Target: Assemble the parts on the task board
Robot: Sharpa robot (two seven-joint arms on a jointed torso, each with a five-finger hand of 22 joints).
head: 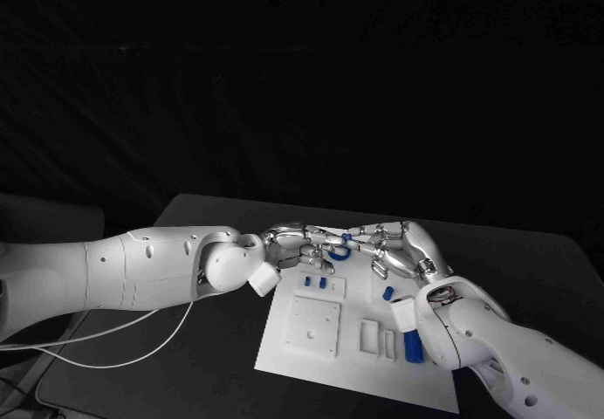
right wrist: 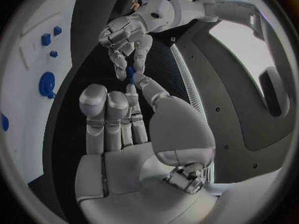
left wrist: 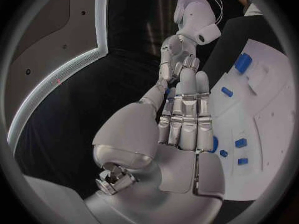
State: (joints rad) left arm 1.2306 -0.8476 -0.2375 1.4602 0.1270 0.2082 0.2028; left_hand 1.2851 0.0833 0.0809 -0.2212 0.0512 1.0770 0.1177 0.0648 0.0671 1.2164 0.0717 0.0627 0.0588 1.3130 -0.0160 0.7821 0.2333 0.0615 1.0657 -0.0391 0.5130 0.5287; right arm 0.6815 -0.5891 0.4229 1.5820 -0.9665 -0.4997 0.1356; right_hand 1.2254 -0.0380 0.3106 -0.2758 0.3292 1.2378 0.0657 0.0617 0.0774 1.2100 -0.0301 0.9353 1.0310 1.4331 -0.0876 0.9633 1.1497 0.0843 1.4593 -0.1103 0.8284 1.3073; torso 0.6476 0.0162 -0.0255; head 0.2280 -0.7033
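1. Task board (head: 315, 367) on the table (head: 529, 253), centre, running from near edge toward the far side.
2. Above the board's far end: left hand (head: 296, 247) and right hand (head: 401, 249), fingertips meeting.
3. Ring-shaped part (head: 339, 254) on the far end, below the fingertips.
4. Small parts (head: 316, 283) just nearer; long part (head: 412, 344) by the board's right edge.

Dark grey worktop (head: 529, 262) with rounded far corners, black backdrop (head: 302, 87) filling the space behind it, dim light overall, thin white cable (head: 126, 345) trailing across the near-left worktop, deep shadow beyond the worktop's edges
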